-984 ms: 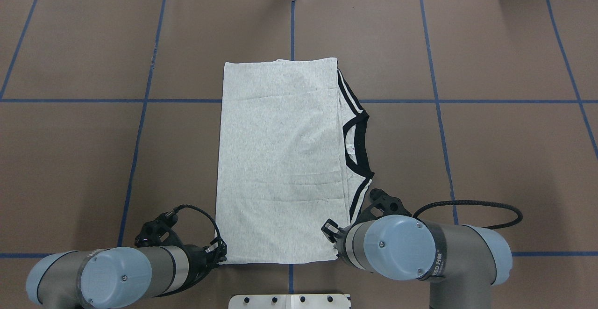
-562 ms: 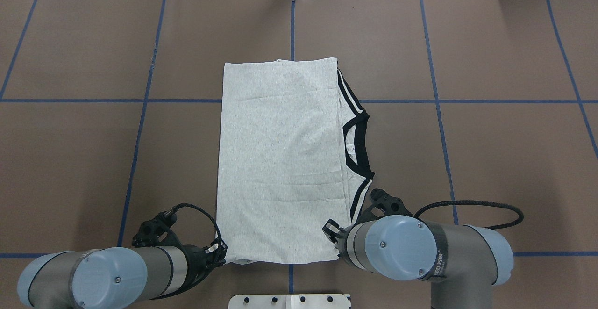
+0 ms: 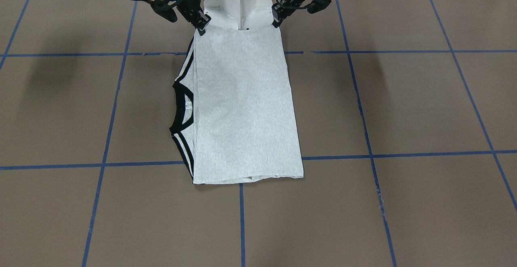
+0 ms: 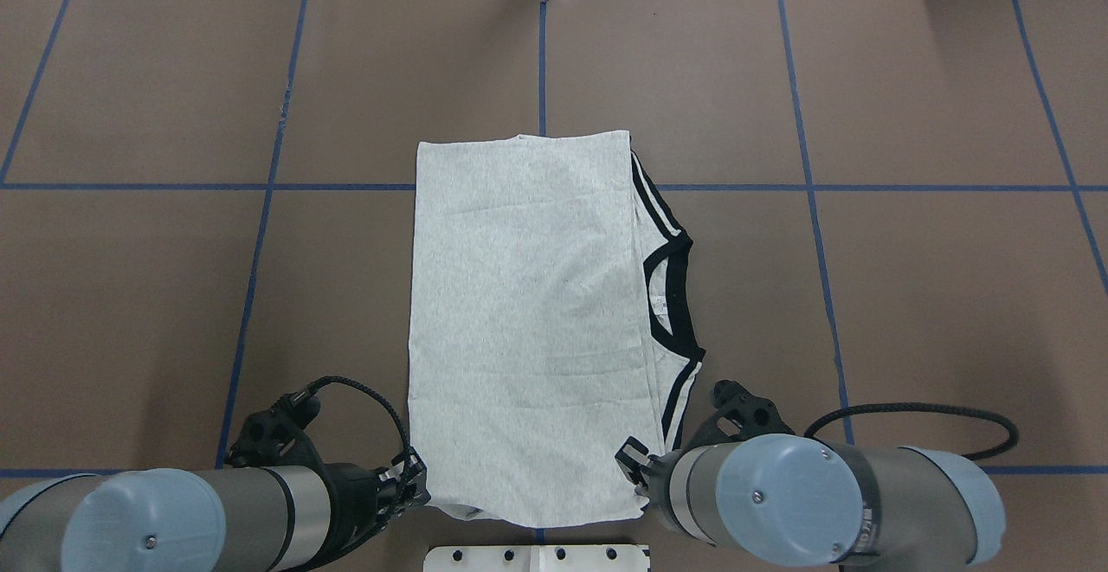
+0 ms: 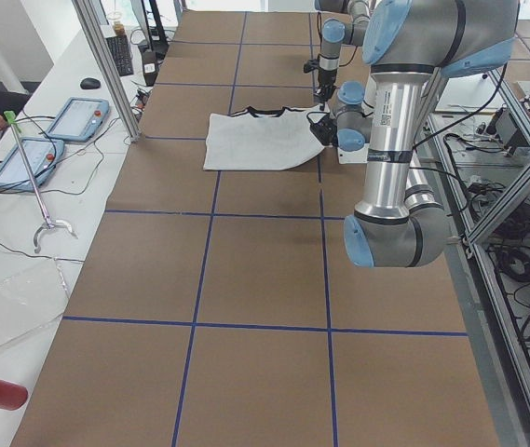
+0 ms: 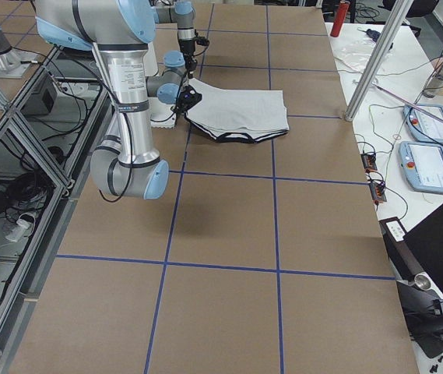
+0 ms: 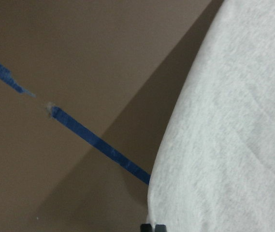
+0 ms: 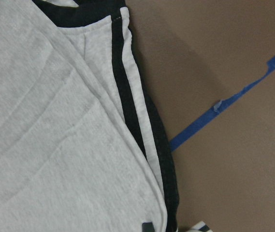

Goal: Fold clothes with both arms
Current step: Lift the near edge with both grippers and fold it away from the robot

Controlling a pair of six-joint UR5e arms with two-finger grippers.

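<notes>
Jaws of the left gripper [image 4: 414, 481] are being clamped, by the look of it, on the near left corner of the shirt [image 4: 528, 321], which is lying as a long strip in the middle of the table [image 4: 909, 295], collar rightward. The right gripper [image 4: 636, 461] is being clamped likewise on the near right corner. The shirt is being drawn nearer: both corners are raised and being pulled toward the near edge. Fingertips are being masked by arms [image 4: 779, 494] and cloth.

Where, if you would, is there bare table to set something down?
Bare table lies left of the shirt, right of its collar and beyond it. Crowded: the near edge, with left pincer and right pincer holding corners.
</notes>
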